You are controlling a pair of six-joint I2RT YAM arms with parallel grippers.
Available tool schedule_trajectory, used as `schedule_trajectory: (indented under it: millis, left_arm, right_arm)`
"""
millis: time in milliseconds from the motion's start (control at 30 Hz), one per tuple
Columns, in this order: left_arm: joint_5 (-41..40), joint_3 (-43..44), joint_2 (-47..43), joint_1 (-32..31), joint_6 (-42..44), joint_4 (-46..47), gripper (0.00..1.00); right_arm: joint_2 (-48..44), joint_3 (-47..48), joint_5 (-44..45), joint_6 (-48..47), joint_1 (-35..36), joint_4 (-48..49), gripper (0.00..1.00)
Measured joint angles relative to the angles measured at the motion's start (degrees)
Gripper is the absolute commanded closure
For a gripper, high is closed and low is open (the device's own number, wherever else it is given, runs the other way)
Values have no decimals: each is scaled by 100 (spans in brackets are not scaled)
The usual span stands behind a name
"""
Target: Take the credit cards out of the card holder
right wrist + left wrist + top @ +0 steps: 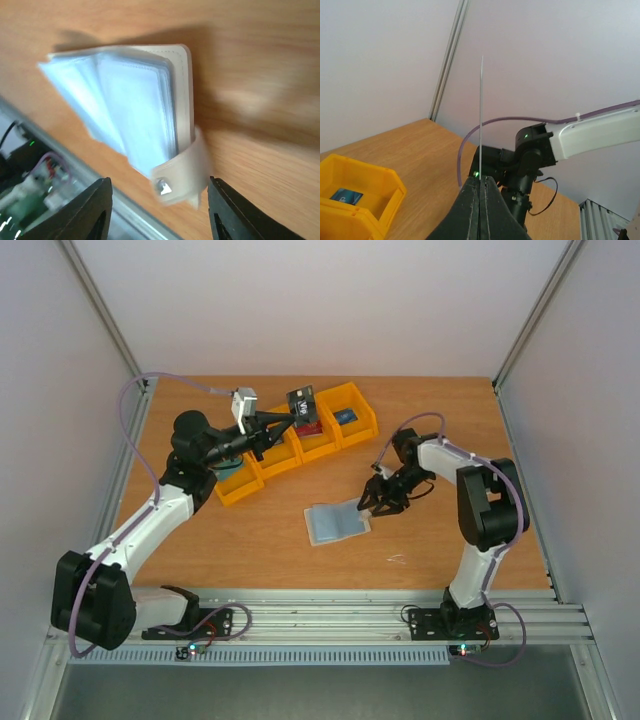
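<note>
Two left fingers [470,210] pinch the dark card [301,400] by one end, its length running past them, above the yellow bins [240,492]; the right fingers [95,210], parted, straddle the tab [182,175] of the card holder [335,523] lying open on the tabletop [450,440]

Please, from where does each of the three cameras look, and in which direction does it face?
Top external: above and behind the arms, looking down on the table; both arms show whole, bases nearest.
Left wrist: on the left arm, looking along the shut left gripper and the edge-on dark card towards the right arm.
Right wrist: looking down on the card holder, between the open right gripper fingers.
Shared: top and left wrist views both show a yellow bin holding the blue card.
</note>
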Motion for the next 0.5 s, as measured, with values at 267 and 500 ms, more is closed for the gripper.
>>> schedule_trajectory:
  millis: [267,500]
  left_arm:
    - [199,-22,-17,-2,0,76,100]
    - [525,-20,-17,-26,-2,256,100]
  right_arm:
    - [-1482,868,2039,-31,-24,-413,39]
    - [-2750,1974,855,-702,660,61,36]
